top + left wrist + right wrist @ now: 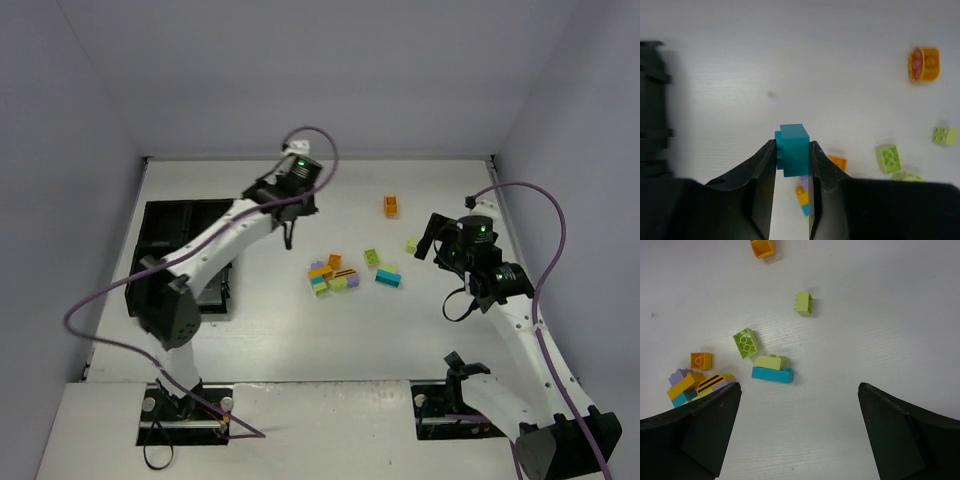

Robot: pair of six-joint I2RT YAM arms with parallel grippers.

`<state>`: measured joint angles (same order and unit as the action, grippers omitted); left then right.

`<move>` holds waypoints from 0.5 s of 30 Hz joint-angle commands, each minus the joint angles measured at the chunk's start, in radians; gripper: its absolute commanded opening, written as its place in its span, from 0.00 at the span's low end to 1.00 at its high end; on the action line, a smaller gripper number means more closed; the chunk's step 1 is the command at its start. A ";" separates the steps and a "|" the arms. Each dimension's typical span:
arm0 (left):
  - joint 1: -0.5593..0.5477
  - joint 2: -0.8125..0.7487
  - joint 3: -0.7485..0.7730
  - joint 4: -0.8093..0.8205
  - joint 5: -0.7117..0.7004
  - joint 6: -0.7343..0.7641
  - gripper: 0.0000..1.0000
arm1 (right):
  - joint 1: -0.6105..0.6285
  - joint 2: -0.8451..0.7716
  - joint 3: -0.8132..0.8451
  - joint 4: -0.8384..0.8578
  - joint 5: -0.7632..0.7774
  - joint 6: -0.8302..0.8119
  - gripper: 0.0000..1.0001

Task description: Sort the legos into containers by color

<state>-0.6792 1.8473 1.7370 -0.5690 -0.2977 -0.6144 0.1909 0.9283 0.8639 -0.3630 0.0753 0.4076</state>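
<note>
My left gripper (792,146) is shut on a teal-blue lego (793,149) and holds it above the table; in the top view it (288,236) hangs between the black four-compartment tray (160,222) and the lego pile (331,277). The tray's edge shows at the left of the left wrist view (652,100). My right gripper (799,390) is open and empty, near a teal brick with a lime one just behind it. Loose legos: an orange one (391,206), lime ones (412,244) (371,257), and a mixed stack (692,385).
The tray stands at the left, partly under the left arm. White walls (320,80) close the table's back and sides. Purple cables (555,215) loop from both wrists.
</note>
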 commanded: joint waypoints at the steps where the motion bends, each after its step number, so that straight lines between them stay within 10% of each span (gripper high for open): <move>1: 0.172 -0.224 -0.063 -0.014 -0.051 0.108 0.00 | 0.004 0.023 0.038 0.035 -0.031 -0.016 1.00; 15: 0.720 -0.203 -0.160 0.055 0.117 0.311 0.00 | 0.005 0.034 0.009 0.050 -0.045 -0.009 1.00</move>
<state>-0.0303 1.6207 1.5177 -0.5716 -0.2249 -0.3691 0.1909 0.9600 0.8639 -0.3607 0.0364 0.4030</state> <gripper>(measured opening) 0.206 0.999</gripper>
